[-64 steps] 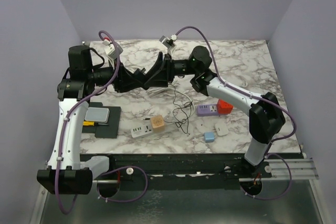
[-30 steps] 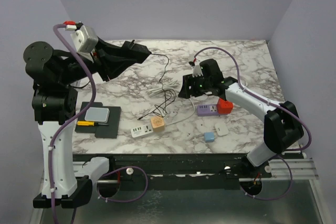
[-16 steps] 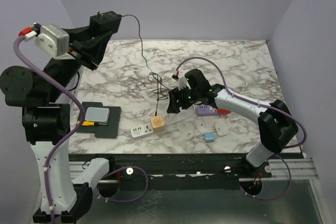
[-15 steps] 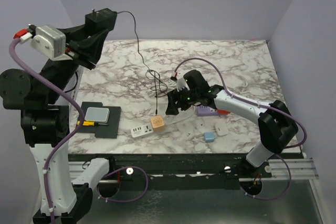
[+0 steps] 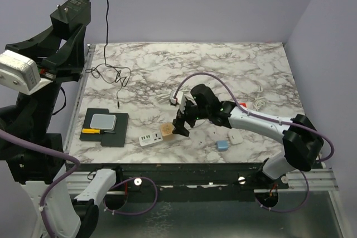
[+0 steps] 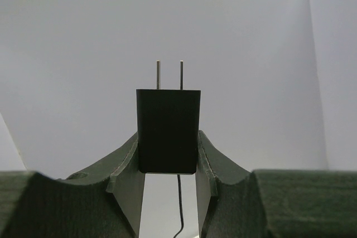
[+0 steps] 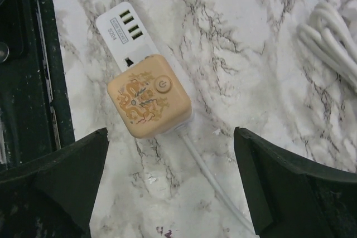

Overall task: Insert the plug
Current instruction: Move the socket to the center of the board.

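Spanning view: marble table [image 5: 234, 65]. Left gripper [image 6: 167, 144] high past table's left-rear corner. Right gripper [image 7: 170, 133] low near front edge, jaws wide apart, empty, above white power strip [image 7: 120, 26] and tan cube adapter [image 7: 149, 103] at its end. Black plug [image 6: 167, 118] clamped in left jaws, prongs outward.

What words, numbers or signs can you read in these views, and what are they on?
"S004", roughly, not certain: small print on the white power strip beside its USB ports; the finer line by it is too small to read.
Power symbol: on the round button of the orange cube.
Faint marking shows on the black plug, too small to read.
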Robot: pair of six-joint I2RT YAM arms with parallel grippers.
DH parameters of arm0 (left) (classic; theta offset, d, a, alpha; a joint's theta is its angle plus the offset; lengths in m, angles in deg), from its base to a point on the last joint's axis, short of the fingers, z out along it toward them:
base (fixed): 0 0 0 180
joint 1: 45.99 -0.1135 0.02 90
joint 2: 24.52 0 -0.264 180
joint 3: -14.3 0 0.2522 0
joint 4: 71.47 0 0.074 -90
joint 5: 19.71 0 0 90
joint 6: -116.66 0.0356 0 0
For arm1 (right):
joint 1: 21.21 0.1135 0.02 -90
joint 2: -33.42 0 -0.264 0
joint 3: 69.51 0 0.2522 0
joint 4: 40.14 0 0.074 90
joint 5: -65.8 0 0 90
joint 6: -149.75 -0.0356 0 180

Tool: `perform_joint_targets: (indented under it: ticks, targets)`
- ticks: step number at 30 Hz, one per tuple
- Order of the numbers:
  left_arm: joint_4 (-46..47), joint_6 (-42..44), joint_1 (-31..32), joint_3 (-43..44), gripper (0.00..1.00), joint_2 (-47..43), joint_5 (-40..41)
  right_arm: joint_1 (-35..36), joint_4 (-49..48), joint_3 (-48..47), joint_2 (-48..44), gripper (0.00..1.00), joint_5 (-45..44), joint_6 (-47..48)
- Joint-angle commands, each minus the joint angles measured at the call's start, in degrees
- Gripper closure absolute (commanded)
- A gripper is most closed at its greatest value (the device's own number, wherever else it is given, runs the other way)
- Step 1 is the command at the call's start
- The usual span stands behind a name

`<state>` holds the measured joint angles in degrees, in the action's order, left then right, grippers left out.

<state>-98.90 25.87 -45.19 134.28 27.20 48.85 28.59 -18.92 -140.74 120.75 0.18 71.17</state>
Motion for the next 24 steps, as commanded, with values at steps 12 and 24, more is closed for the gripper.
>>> perform_joint_targets:
  ticks: [12, 24]
  targets:
    - [-14.7, 3.3, -0.3, 0.0, 1.0, -0.6, -3.7, 4.0, 3.4, -7.5, 11.4, 0.0, 10.8, 23.8]
    - [-15.8, 3.5, -0.3, 0.3, 1.0, -0.1, -4.2, 4.6, -1.4, -8.0, 17.0, 0.31, 0.3, 20.9]
